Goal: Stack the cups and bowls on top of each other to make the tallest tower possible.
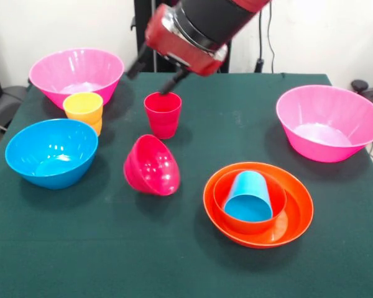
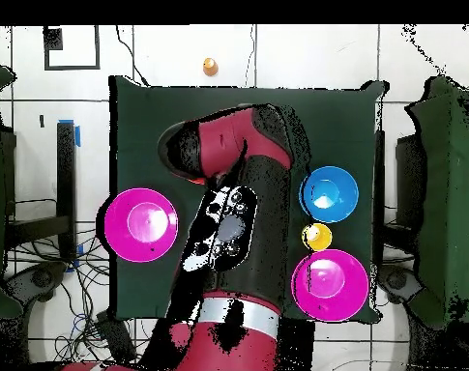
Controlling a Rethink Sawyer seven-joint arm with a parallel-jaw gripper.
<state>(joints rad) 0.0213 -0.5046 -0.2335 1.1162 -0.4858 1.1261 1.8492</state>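
Red cup (image 1: pixel 163 114) stands upright mid-table, mouth up, long axis vertical. My gripper (image 1: pixel 170 86) hangs right at its far rim; 1 dark fingertip (image 1: pixel 172 82) shows touching or just above that rim, and the hand is spread and does not grip the cup. Just in front of the red cup the crimson bowl (image 1: pixel 151 165) lies tipped on its side, mouth toward the camera. Blue cup (image 1: pixel 248 197) lies tilted in the small orange bowl (image 1: pixel 250 220), mouth toward the camera, base up and away; that bowl is nested in the wide orange bowl (image 1: pixel 294 218). Yellow cup (image 1: pixel 83 106) sits upright in another yellow cup (image 1: pixel 94 126), between the pink bowl (image 1: pixel 76 75) at the far corner and the blue bowl (image 1: pixel 51 153). A 2nd pink bowl (image 1: pixel 329 122) sits upright at the opposite side. Overhead, my arm (image 2: pixel 228 222) covers the table's (image 2: pixel 141 116) middle, hiding the red cup.
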